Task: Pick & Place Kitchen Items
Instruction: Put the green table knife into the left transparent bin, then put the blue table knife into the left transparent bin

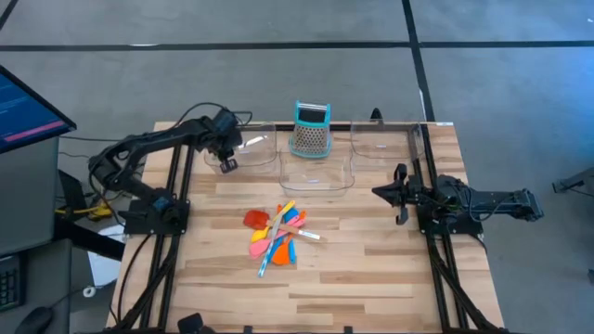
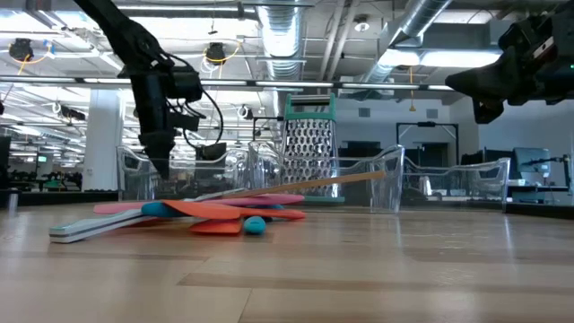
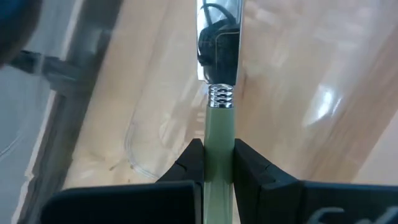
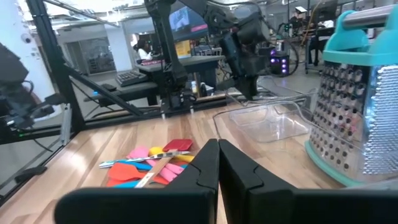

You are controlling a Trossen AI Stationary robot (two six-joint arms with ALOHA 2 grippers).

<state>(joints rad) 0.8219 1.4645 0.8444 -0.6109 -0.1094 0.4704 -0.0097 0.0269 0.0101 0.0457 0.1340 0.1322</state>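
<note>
Pale green-handled utensil [image 3: 220,155] with shiny metal blade clamped between left gripper [image 3: 219,163] fingers, hanging over left clear tray [image 1: 252,151] at table's far side. Remaining utensil pile [image 1: 276,236] lies mid-table, near side of trays. Grater [image 1: 312,129] stands behind middle tray [image 1: 316,174]. Right gripper [image 1: 389,192] clenched empty, waiting at right.

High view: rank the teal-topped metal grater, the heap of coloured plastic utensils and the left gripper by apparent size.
1. Heap of coloured plastic utensils, spreading widest.
2. Teal-topped metal grater.
3. Left gripper, over the clear plastic tray; it sits higher, nearer the camera, so its true rank against the grater is unsure.
</note>
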